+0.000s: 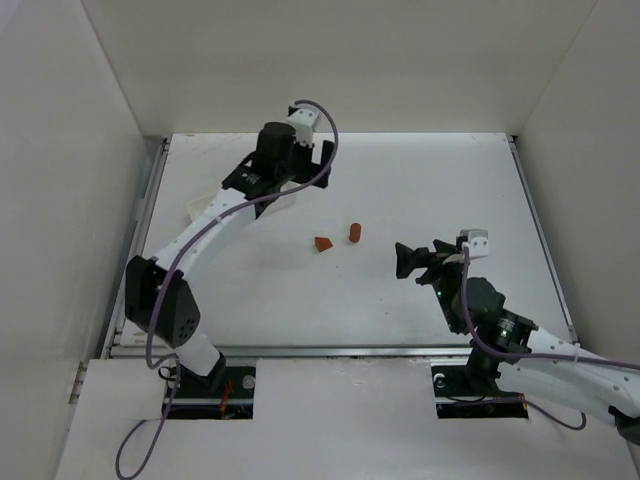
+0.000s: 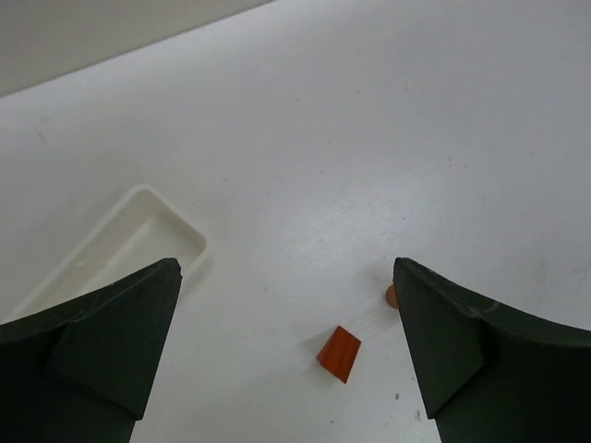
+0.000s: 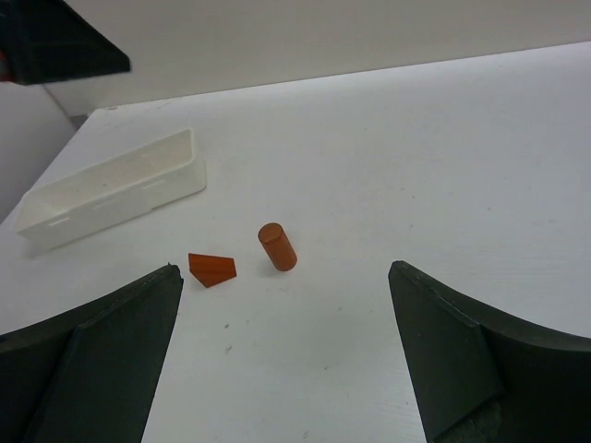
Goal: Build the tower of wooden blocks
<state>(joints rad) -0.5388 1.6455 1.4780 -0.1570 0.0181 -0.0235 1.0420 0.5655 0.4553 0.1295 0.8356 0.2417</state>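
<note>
Two small orange-brown wood blocks lie apart on the white table: a wedge (image 1: 323, 243) and a short cylinder (image 1: 355, 232) on its end. No stacked tower shows. My left gripper (image 1: 278, 185) is open and empty, raised over the far left, with the wedge (image 2: 340, 353) below between its fingers and the cylinder (image 2: 391, 295) half hidden by the right finger. My right gripper (image 1: 407, 261) is open and empty, to the right of the blocks and pointing at them. In the right wrist view the wedge (image 3: 212, 269) and cylinder (image 3: 277, 246) lie ahead of it.
A long white tray (image 3: 111, 189) lies at the far left, empty as far as it shows; it also shows in the left wrist view (image 2: 138, 231), and in the top view my left arm mostly covers it. White walls enclose the table on three sides.
</note>
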